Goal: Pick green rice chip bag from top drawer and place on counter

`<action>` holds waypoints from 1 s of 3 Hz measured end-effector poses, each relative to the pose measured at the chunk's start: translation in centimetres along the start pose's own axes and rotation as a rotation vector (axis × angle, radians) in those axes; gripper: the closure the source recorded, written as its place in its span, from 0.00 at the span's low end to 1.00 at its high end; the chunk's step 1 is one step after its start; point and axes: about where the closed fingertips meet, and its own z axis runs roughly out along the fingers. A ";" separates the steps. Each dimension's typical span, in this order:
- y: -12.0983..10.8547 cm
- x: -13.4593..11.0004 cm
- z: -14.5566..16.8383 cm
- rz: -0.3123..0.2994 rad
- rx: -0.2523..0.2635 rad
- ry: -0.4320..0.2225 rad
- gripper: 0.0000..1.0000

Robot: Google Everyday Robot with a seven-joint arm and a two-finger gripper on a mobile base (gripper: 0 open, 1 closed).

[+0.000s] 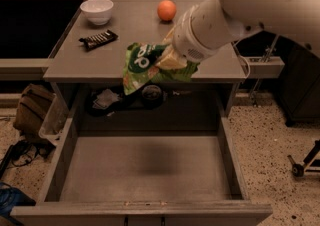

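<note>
As pincer clamps green rice chip bag | seemingly over counter edge

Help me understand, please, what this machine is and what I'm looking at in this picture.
This is a mobile robot with a single arm. There is only one camera, and it looks down on a desk from the front; where it is mounted is not on record. The big white arm reaches in from the upper right. At its end is the gripper, a two-finger clamp that is largely hidden here. It is closed on the green rice chip bag, holding it in the air at the front edge of the counter. On the counter lie a white bowl, an orange and a dark candy bar. Below, the top drawer stands pulled open.
</note>
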 end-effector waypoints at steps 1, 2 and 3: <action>-4.6 1.9 0.7 0.003 -0.015 0.021 1.00; -8.0 4.2 1.6 0.008 -0.009 0.054 1.00; -9.6 5.7 2.5 -0.024 0.024 0.057 1.00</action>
